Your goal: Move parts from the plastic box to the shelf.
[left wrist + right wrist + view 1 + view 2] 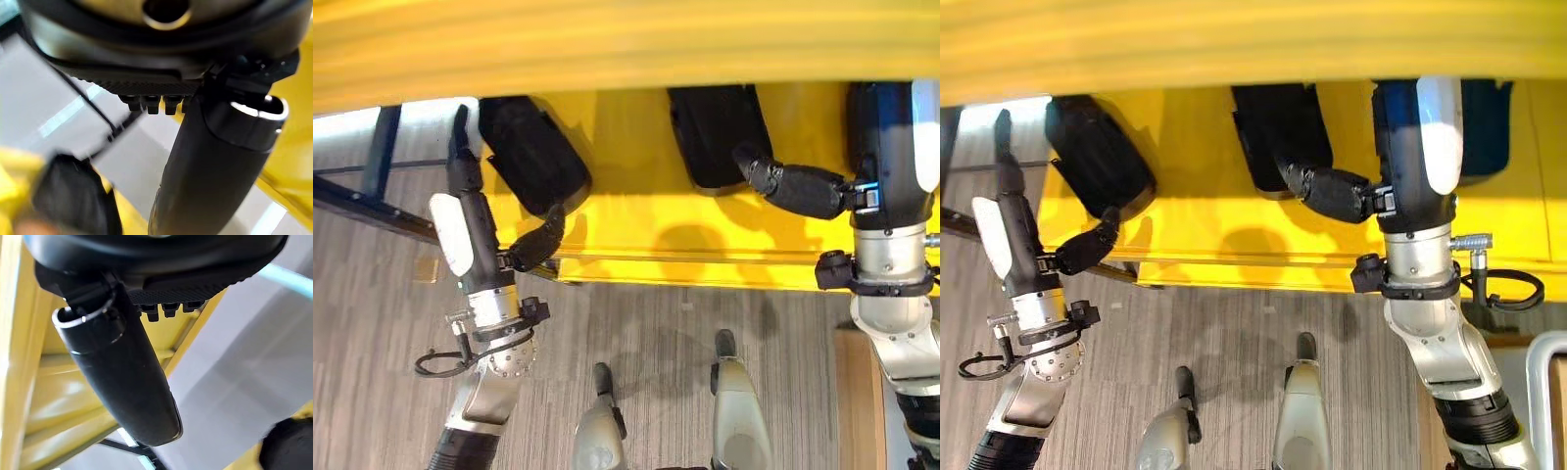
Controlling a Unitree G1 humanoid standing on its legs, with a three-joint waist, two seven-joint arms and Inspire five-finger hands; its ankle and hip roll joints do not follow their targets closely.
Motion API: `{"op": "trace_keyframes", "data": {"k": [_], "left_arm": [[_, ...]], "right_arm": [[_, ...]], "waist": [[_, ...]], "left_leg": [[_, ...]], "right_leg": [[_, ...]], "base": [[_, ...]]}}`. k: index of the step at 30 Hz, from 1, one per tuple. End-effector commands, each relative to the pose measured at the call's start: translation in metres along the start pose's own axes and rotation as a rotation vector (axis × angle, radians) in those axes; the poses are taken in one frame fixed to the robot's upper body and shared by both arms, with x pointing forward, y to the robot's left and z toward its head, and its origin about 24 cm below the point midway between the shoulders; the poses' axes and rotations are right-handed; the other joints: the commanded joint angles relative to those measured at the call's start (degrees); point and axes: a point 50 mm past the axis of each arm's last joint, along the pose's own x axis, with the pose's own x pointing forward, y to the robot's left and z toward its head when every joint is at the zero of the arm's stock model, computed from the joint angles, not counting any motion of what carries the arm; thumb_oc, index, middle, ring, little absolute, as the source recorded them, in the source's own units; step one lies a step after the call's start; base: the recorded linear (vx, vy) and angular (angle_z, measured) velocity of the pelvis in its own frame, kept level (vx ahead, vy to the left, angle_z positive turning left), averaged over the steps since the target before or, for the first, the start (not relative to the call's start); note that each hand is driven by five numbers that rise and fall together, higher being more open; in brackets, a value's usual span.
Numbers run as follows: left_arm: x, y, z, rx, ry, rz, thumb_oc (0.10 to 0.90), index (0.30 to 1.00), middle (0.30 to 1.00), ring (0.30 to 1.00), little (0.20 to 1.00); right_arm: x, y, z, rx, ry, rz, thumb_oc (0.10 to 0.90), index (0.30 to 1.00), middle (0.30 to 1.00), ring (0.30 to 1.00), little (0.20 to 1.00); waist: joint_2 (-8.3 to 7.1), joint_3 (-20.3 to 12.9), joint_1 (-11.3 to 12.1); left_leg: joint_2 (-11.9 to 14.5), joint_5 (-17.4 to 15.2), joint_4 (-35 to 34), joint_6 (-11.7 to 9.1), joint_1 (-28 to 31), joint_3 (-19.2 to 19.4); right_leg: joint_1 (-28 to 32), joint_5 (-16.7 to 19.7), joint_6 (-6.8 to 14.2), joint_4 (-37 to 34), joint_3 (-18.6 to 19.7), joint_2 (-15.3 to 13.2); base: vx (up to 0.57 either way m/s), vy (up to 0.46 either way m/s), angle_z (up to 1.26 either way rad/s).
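A yellow plastic box [705, 240] lies before me with three black parts in it, one at the left [533, 152], one in the middle [715, 132] and one at the right. My left hand [460, 230] stands at the box's left end, fingers straight along its side, thumb [540, 240] held in the air. At the right end is my right hand [1420, 127]; its thumb [1332, 193] reaches across the box floor and hangs above the middle part. A blurred yellow band [607, 49] covers the far side of the box and the top of the right hand.
Grey plank floor [656, 343] lies below the box. A black metal frame [372, 186] runs on the left beside my left hand. A light wooden edge [857, 392] shows at the lower right.
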Motion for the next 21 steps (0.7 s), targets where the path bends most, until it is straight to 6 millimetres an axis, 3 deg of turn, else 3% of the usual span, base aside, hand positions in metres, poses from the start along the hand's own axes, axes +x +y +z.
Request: {"op": "trace_keyframes", "data": {"k": [1,2,3,5,6,7,8,9,10,16,21], "left_arm": [[0.028,0.011,0.04,-0.139,-0.263,0.022,0.9,1.0,1.0,1.0,1.0],[0.029,0.01,0.041,-0.138,-0.269,0.016,0.9,1.0,1.0,1.0,1.0],[0.037,0.002,0.048,-0.145,-0.29,-0.016,0.9,1.0,1.0,1.0,1.0],[0.042,-0.003,0.054,-0.143,-0.311,-0.036,0.9,1.0,1.0,1.0,1.0],[0.043,-0.005,0.056,-0.136,-0.32,-0.04,0.9,1.0,1.0,1.0,1.0],[0.049,-0.004,0.058,-0.128,-0.309,-0.033,0.9,1.0,1.0,1.0,1.0],[0.051,-0.003,0.059,-0.125,-0.303,-0.031,0.9,1.0,1.0,1.0,1.0],[0.055,-0.005,0.062,-0.14,-0.293,-0.048,0.9,1.0,1.0,1.0,1.0],[0.053,-0.007,0.06,-0.166,-0.283,-0.063,0.9,1.0,1.0,1.0,1.0],[0.049,-0.005,0.058,-0.231,-0.289,-0.049,0.9,1.0,1.0,1.0,1.0],[0.048,0.009,0.059,-0.246,-0.305,0.067,0.9,1.0,1.0,1.0,1.0]], "right_arm": [[0.002,-0.007,0.02,0.173,-0.068,-0.092,0.9,1.0,1.0,1.0,1.0],[0.001,-0.007,0.02,0.177,-0.067,-0.097,0.9,1.0,1.0,1.0,1.0],[-0.005,-0.003,0.021,0.202,-0.051,-0.106,0.9,1.0,1.0,1.0,1.0],[-0.011,0.002,0.022,0.213,-0.046,-0.105,0.9,1.0,1.0,1.0,1.0],[-0.014,0.005,0.022,0.224,-0.046,-0.101,0.9,1.0,1.0,1.0,1.0],[-0.018,0.008,0.025,0.236,-0.047,-0.077,0.9,1.0,1.0,1.0,1.0],[-0.018,0.009,0.026,0.24,-0.047,-0.068,0.9,1.0,1.0,1.0,1.0],[-0.022,0.01,0.024,0.238,-0.026,-0.051,0.9,1.0,1.0,1.0,1.0],[-0.022,0.012,0.019,0.226,-0.022,-0.021,0.9,1.0,1.0,1.0,1.0],[-0.01,0.016,0.031,0.143,-0.135,0.124,0.9,1.0,1.0,1.0,1.0],[-0.006,0.021,0.043,0.106,-0.226,0.246,0.9,1.0,1.0,1.0,1.0]], "waist": [[-1.52,-6.6,-3.4],[-1.71,-6.6,-3.5],[-2.52,-6.7,-3.6],[-2.68,-6.0,-3.3],[-2.51,-5.9,-3.1],[-2.16,-6.1,-2.7],[-2.14,-6.2,-2.5],[-2.84,-6.3,-1.9],[-3.04,-6.5,-1.6],[-1.92,-7.1,-2.4],[-1.72,-7.5,-1.6]], "left_leg": [[6.4,-0.1,2.9,2.3,-2.9,0.1],[6.1,-0.5,3.1,2.4,-3.0,0.6],[4.5,-1.1,1.3,3.0,-2.6,3.6],[3.9,-1.0,1.0,3.9,-2.9,3.9],[4.2,-0.4,1.4,4.3,-3.6,4.1],[4.5,-0.1,1.8,4.2,-4.8,4.5],[4.7,0.2,2.0,4.1,-5.3,4.6],[4.6,0.1,3.6,3.7,-6.3,3.5],[4.5,-0.9,5.7,3.4,-7.8,1.7],[4.5,2.4,-0.8,2.3,-5.9,0.6],[4.1,2.9,-2.0,2.3,-5.1,0.4]], "right_leg": [[6.6,2.2,0.6,-12.5,1.8,0.7],[6.5,3.5,1.1,-13.9,1.6,0.4],[7.0,8.1,2.8,-20.1,-0.4,-0.8],[5.9,6.1,2.3,-15.6,-0.4,0.0],[4.7,2.3,1.8,-8.7,-1.1,2.0],[4.7,-1.5,1.4,-3.7,-2.0,1.7],[4.5,-2.3,1.2,-2.6,-2.1,1.6],[3.5,-1.1,0.2,-2.4,-1.7,0.6],[4.9,-2.9,0.0,-4.3,-2.1,1.0],[9.0,-0.5,-0.5,-12.7,-1.9,2.3],[9.5,-0.5,-0.8,-13.2,-2.7,2.4]], "base": [[-0.08,0.078,-0.25],[-0.14,0.158,-0.18],[-0.16,0.132,-0.12],[-0.16,0.109,-0.02],[-0.12,0.058,0.12],[-0.12,0.031,0.18],[-0.02,-0.107,0.11],[0.0,-0.185,-0.03],[0.01,-0.189,-0.02],[0.01,0.014,0.15],[0.02,0.034,-0.01]]}}
